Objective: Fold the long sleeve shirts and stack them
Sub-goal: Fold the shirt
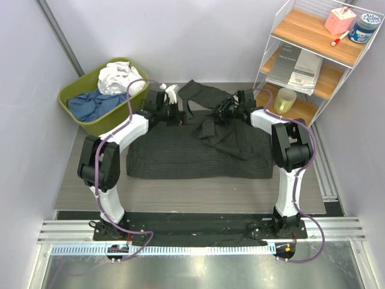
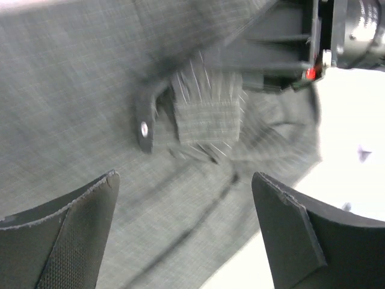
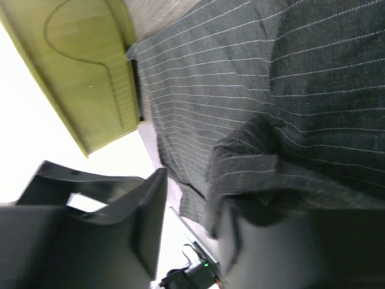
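Two grippers sit at the shirt's far edge, one open and one unclear.
Top view: shirt lies spread under both, dark with thin pale stripes, and a sleeve is bunched up at the right gripper. Left wrist only: left gripper is wide open with nothing between the jaws, and a striped tab sits just ahead. Right wrist only: a fold lies against one finger with a gap to the other finger. Clamped or not, can't tell. Bin is ahead of it.

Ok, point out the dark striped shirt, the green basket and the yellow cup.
dark striped shirt [image 1: 180, 158], top external view, on its flat body
green basket [image 1: 99, 123], top external view, on its near wall
yellow cup [image 1: 284, 101], top external view, on its side
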